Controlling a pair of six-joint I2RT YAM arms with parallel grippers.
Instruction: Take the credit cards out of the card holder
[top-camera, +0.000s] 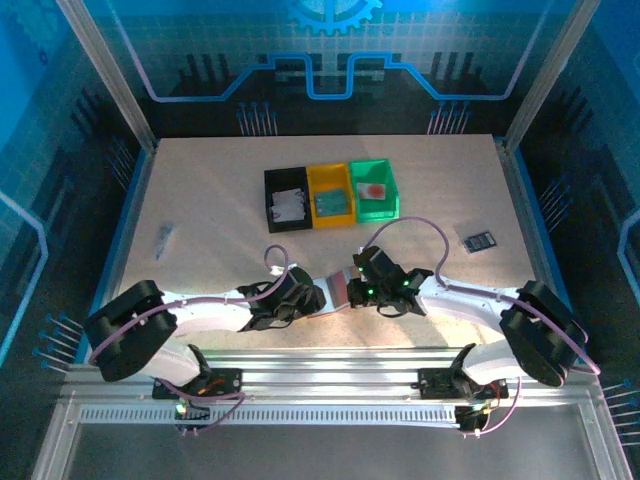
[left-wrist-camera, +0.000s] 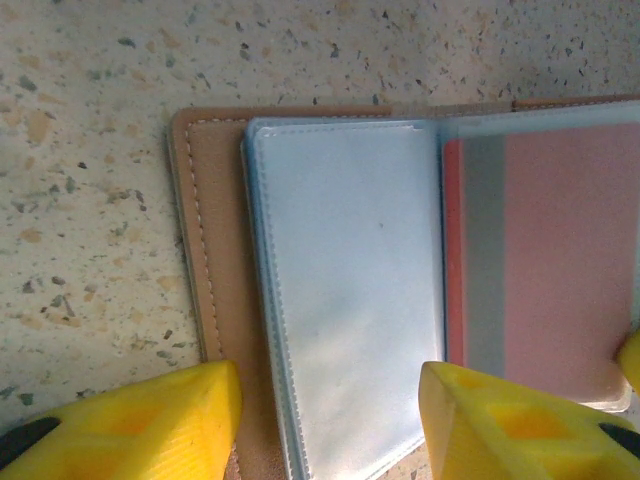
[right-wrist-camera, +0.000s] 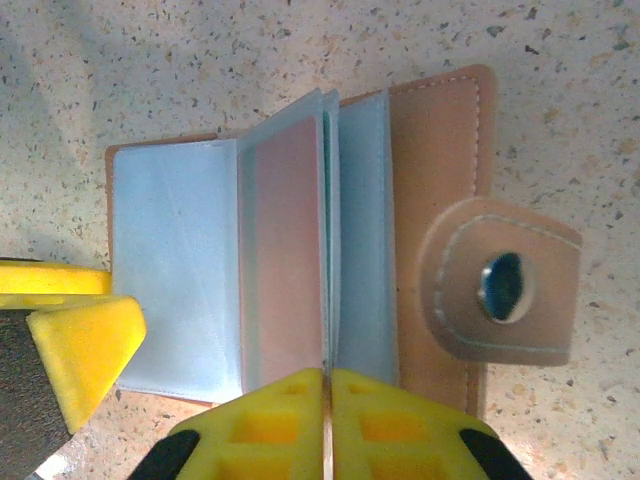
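The card holder (top-camera: 337, 291) lies open on the table between my two grippers, tan leather (right-wrist-camera: 440, 170) outside and pale blue clear pockets (left-wrist-camera: 345, 290) inside. A reddish credit card (right-wrist-camera: 285, 250) with a grey stripe (left-wrist-camera: 560, 250) sits in a pocket leaf that stands up from the spine. My right gripper (right-wrist-camera: 327, 372) is shut on the near edge of that leaf, a thin strip pinched between its yellow pads. My left gripper (left-wrist-camera: 330, 430) is open, its fingers straddling the left flap, one over the tan leather (left-wrist-camera: 215, 250) and one over the pocket's edge.
A black bin (top-camera: 286, 199), a yellow bin (top-camera: 331, 195) and a green bin (top-camera: 374, 189) stand in a row at the back, each with something flat inside. A small dark object (top-camera: 479, 241) lies to the right. The holder's snap tab (right-wrist-camera: 500, 285) sticks out sideways.
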